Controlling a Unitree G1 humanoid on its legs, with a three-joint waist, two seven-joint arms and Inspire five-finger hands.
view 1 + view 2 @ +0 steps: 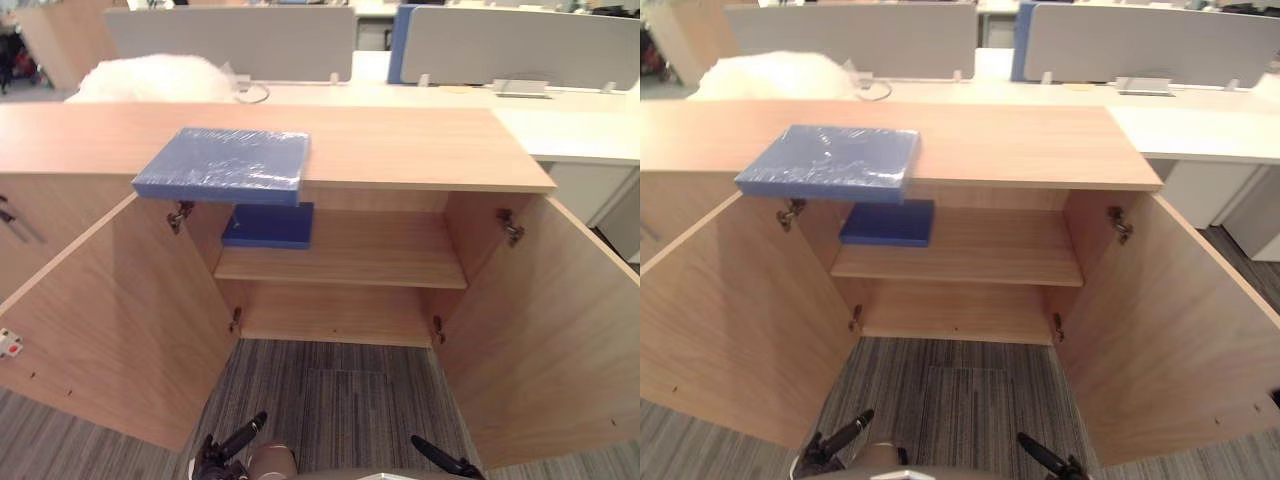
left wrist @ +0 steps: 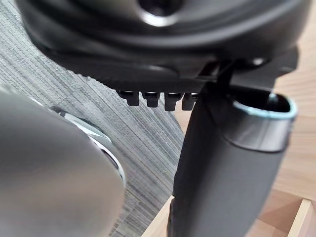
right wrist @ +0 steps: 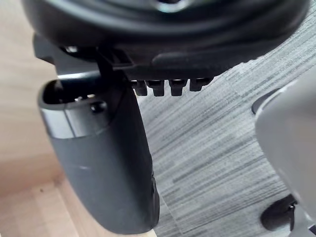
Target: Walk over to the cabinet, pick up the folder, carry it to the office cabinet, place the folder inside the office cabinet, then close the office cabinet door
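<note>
The folder (image 1: 222, 165) lay ahead of and above both hands, overhanging the cabinet top (image 1: 400, 145). The left hand (image 2: 227, 168) and right hand (image 3: 108, 163) hung loosely open, empty. The folder seemed stiff and film-slippery; its overhanging edge looked best to grip.

No legible text, label or number anywhere — none on folder (image 1: 225, 163), none on cabinet (image 1: 400, 140).
</note>
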